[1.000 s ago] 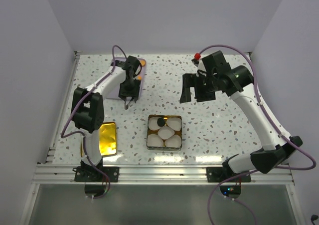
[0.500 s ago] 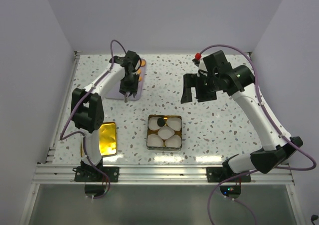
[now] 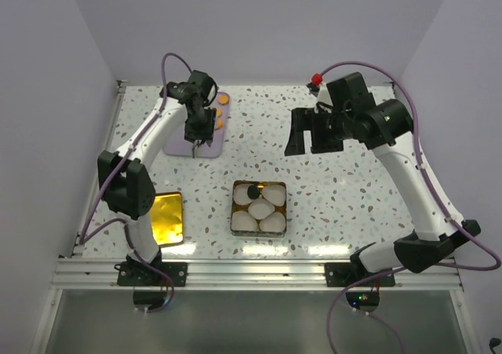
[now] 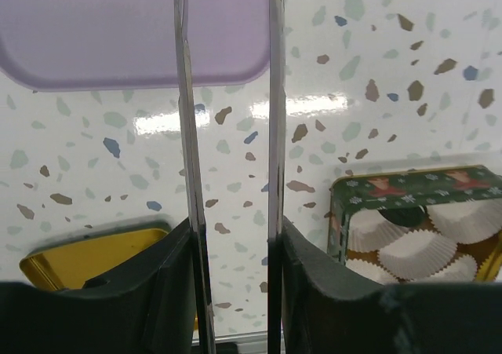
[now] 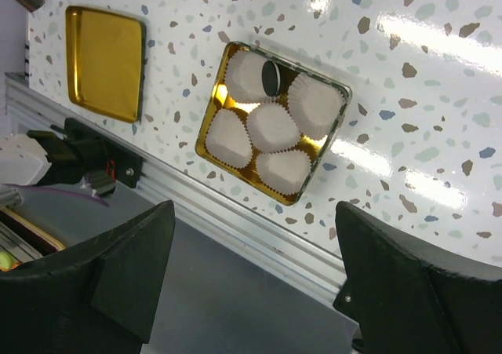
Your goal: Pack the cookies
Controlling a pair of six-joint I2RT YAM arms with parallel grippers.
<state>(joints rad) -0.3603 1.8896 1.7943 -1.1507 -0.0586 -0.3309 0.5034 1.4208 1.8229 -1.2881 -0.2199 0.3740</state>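
Three orange cookies [image 3: 220,112] lie at the far right of the lavender tray [image 3: 205,144]. One black cookie [image 3: 252,190] sits in a white paper cup in the open tin [image 3: 258,230]; it also shows in the right wrist view [image 5: 272,78]. My left gripper [image 3: 194,144] hangs over the tray's near edge, its thin fingers [image 4: 182,95] slightly apart with nothing between them. The orange cookies are out of the left wrist view. My right gripper [image 3: 310,134] is wide open and empty, high above the table to the back right of the tin [image 5: 339,126].
A gold lid [image 3: 166,218] lies at the near left and shows in the wrist views [image 4: 86,256] [image 5: 104,62]. The tin [image 4: 416,189] holds several white scalloped cups [image 5: 271,126]. The aluminium rail [image 3: 251,271] runs along the near edge.
My left gripper has risen over the tray's near edge, and its arm has swung left. My right gripper has shifted slightly up and back.
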